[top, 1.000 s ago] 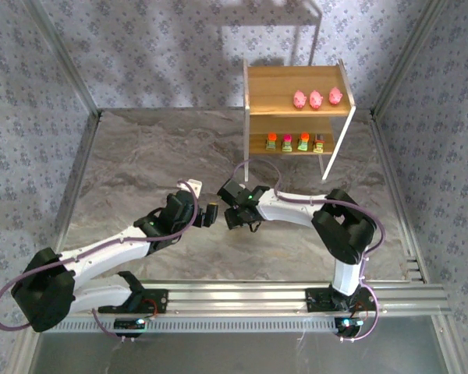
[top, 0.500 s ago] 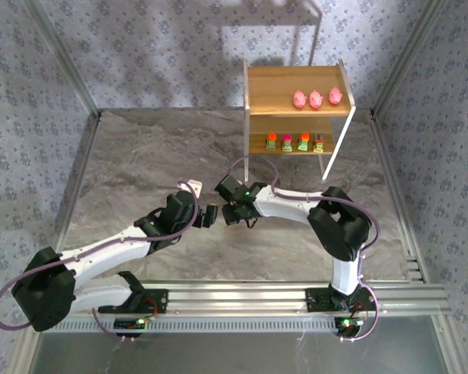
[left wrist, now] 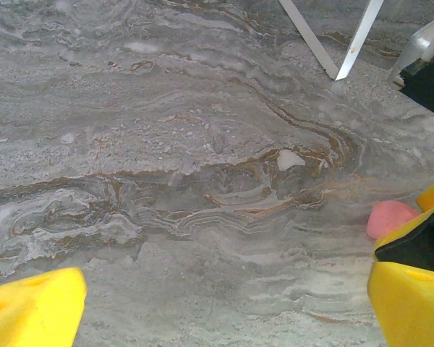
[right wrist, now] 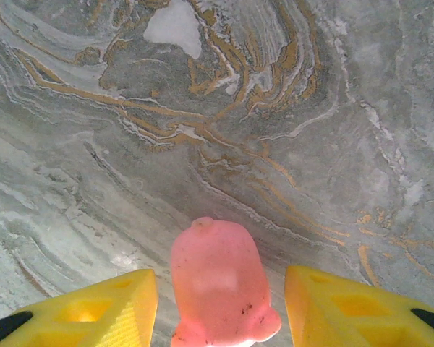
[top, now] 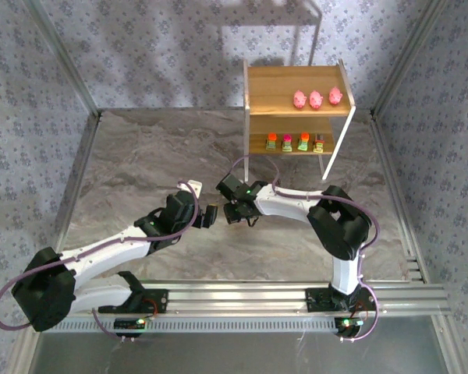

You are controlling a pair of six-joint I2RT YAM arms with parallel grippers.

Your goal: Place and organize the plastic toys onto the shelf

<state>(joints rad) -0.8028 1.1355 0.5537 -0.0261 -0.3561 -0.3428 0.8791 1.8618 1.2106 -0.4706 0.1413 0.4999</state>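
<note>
A grey marble-patterned table (top: 156, 156), streaked with brown and white veins, is lying across the middle of the scene. Pale wallpaper (top: 140, 54) with small bluish flowers is covering the walls on the left, right and far sides. A pale stand (top: 317, 35) with thin white legs is standing against the far wall, right of centre. A ribbed aluminium rail (top: 249, 298) is running along the table's near edge, and slanted metal posts (top: 62, 58) are rising from its far corners.

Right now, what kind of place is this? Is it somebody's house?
Probably a robot practice booth, not a house: two robot arms bolted to a metal rail, patterned walls boxing in a marble-look table, and a little shelf of toys.
</note>
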